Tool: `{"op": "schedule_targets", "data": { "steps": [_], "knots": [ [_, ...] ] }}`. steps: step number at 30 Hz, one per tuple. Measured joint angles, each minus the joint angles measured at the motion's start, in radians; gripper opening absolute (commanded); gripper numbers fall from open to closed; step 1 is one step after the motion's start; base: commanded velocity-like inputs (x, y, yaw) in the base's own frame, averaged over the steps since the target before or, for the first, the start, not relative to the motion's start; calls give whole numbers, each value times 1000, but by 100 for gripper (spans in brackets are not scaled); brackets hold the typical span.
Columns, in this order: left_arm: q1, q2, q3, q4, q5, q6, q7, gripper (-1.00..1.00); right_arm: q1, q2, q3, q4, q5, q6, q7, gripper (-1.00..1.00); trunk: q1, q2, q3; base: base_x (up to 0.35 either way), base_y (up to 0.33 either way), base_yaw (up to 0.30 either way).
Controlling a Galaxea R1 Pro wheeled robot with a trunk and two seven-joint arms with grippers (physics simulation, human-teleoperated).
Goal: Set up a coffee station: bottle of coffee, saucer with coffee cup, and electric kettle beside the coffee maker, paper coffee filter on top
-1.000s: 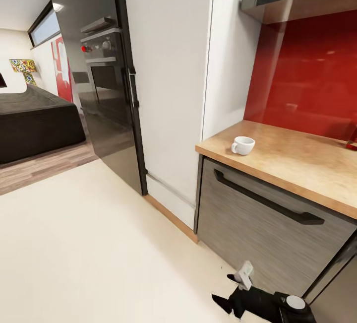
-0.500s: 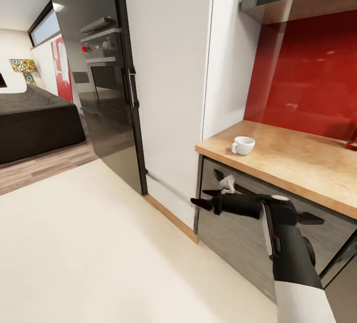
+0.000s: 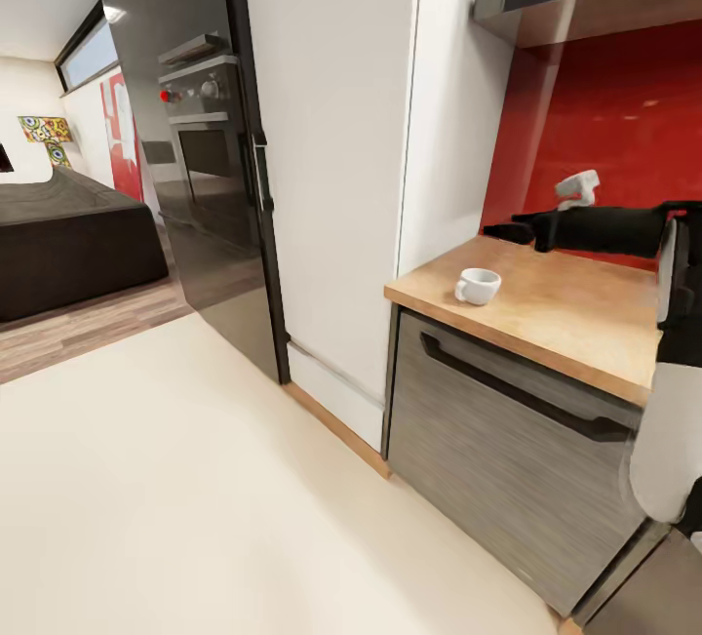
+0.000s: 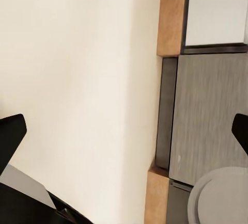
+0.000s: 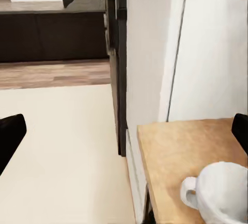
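One cup [image 3: 478, 286] stands upright near the left front corner of the surface [image 3: 575, 318], handle toward that end, nothing touching it. The right gripper [image 3: 507, 230] hangs above the surface toward its back edge, beyond the cup and well apart from it, its jaws spread and empty. In the right wrist view the cup [image 5: 222, 192] sits in the lower right corner, below the right fingertip. The left gripper's jaws are spread too, over the floor [image 4: 77, 79] beside the cabinet drawer [image 4: 206, 115].
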Motion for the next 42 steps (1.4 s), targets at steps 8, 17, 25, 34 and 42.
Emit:
{"op": "schedule_targets", "data": {
  "steps": [8, 17, 25, 34, 42],
  "knots": [
    [0, 0, 0, 0, 0, 0, 0, 100, -207, -99, 13, 225, 63, 0, -35, 100, 0, 0, 0, 0, 0, 0],
    [0, 0, -1, 0, 0, 0, 0, 100, -358, -77, 312, 533, 407, 1, -104, 100, 0, 0, 0, 0, 0, 0],
    [0, 0, -1, 0, 0, 0, -1, 100, -370, -70, 354, 580, 456, 0, -86, 100, 0, 0, 0, 0, 0, 0],
    [1, 0, -3, -3, 0, -1, -3, 100, -365, -63, 365, 582, 453, -1, -79, 100, 0, 0, 0, 0, 0, 0],
    [2, -1, -3, -3, 0, -2, -3, 100, -347, -54, 398, 586, 433, -2, -34, 100, 0, 0, 0, 0, 0, 0]
  ]
}}
